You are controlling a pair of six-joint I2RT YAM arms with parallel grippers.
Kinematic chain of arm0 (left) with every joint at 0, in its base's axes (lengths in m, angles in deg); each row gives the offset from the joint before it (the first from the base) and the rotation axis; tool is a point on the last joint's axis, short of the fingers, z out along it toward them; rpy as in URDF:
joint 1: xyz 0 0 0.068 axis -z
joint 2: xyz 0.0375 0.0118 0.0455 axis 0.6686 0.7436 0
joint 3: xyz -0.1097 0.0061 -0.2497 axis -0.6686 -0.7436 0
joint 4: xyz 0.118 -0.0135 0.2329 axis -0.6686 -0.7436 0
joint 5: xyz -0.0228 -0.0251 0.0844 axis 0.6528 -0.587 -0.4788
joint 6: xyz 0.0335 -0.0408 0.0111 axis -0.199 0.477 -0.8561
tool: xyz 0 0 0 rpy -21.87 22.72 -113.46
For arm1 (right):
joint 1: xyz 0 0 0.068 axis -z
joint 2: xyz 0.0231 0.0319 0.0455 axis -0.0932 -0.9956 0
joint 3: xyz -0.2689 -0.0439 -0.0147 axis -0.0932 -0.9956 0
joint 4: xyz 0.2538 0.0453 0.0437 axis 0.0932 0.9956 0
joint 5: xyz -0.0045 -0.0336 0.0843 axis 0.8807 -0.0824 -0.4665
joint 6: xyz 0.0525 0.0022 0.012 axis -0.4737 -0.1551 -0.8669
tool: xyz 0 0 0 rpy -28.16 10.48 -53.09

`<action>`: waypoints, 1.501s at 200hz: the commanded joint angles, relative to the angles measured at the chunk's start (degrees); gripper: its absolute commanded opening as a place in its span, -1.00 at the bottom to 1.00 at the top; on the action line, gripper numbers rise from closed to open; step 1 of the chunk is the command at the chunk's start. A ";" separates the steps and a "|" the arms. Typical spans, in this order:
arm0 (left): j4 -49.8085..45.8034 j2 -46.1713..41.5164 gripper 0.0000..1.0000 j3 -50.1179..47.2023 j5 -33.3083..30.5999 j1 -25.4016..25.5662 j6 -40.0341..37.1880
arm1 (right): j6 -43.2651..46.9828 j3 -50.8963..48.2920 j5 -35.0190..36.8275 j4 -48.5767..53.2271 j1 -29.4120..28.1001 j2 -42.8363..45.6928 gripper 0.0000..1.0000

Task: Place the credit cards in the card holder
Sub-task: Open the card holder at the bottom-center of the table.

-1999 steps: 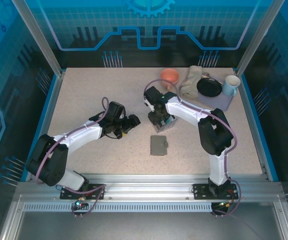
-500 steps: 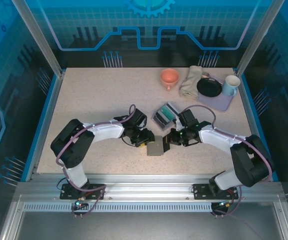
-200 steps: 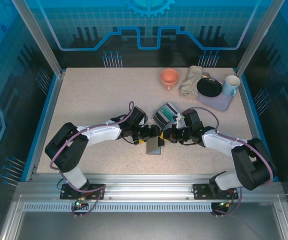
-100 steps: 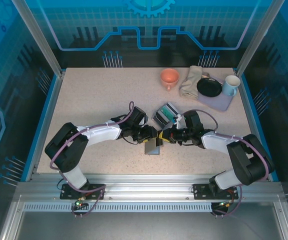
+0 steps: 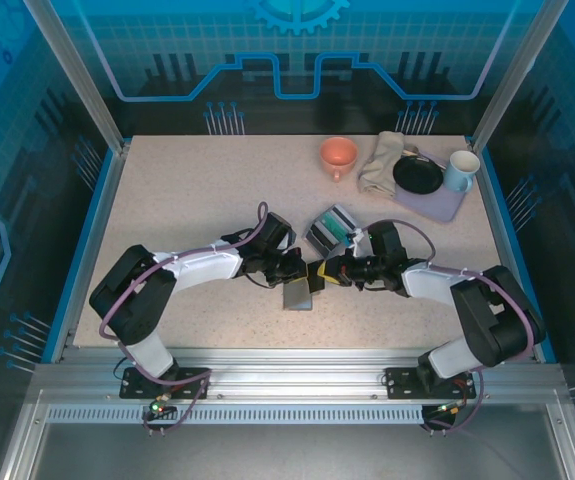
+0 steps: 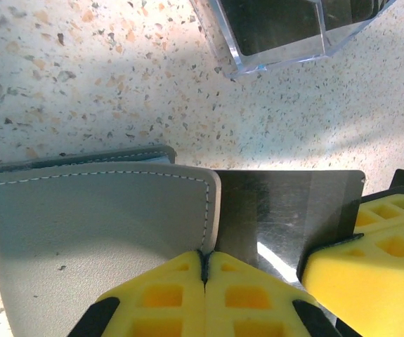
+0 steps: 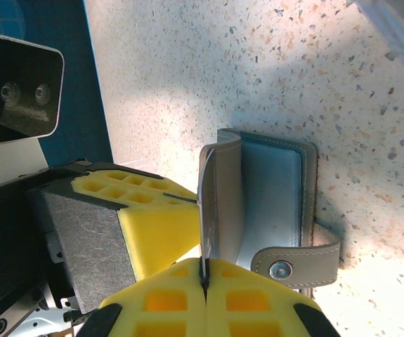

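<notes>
Left jaws: closed, their yellow pads (image 6: 161, 303) pinching the lower edge of the card holder's (image 6: 96, 225) grey flap.
Right jaws: closed, their pads (image 7: 254, 309) clamped on the thin edge of a dark credit card (image 6: 286, 210).
Card position: in the left wrist view its left edge disappears behind the flap's stitched border. Whether it has entered a pocket I cannot tell.
Just changed: a second ago the left jaws stood wide beside the holder, and they have now shut on the flap. The right jaws were already shut a second ago. A couple of seconds back the holder lay flat, and now its flap stands raised.
Meaning for the task: the holder looks pinned and held open from one side while the card is brought in from the other. I judge the insertion as started but not finished, and the cards left in the box have not been moved.
Card holder: grey outside with a pale blue lining and a snap strap (image 7: 286, 268), resting on the speckled table (image 5: 187, 200) between the two arms. No card shows seated against the lining.
Clear box: a clear box (image 6: 279, 57) sits on the table just behind the jaws. The remaining credit cards (image 5: 338, 230), teal-green and dark, stand inside it.
Far right corner: an orange cup (image 5: 338, 153), a cloth (image 5: 380, 163), a black bowl (image 5: 417, 175) and a mug (image 5: 460, 170), well apart from the work.
</notes>
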 commanded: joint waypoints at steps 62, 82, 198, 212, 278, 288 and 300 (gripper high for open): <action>1.87 -5.45 -1.00 -1.77 4.35 -2.30 0.83 | 7.04 5.78 4.82 11.93 -2.68 -1.69 -0.98; 3.80 -7.39 -1.00 -4.22 7.17 -4.33 1.55 | 10.19 8.91 9.79 18.27 -5.20 -2.38 -0.98; -14.13 -7.57 -0.92 -8.26 3.27 -10.18 -16.56 | 16.09 14.52 22.09 31.70 -9.37 -4.00 -0.99; -16.95 -7.70 -0.85 -7.32 0.44 -10.21 -17.79 | 16.23 15.13 22.02 31.98 -9.46 -3.72 -0.99; -14.83 -6.92 -0.37 -6.64 1.93 -10.17 -16.47 | 16.36 17.81 19.06 31.19 -10.56 -4.64 -0.98; -13.62 -6.76 -0.34 -6.90 3.33 -10.16 -15.84 | 16.43 17.78 19.26 31.20 -10.68 -5.07 -0.98; -12.69 -6.89 -0.34 -7.08 4.23 -10.17 -15.13 | 16.27 17.78 19.42 31.41 -10.65 -5.29 -0.98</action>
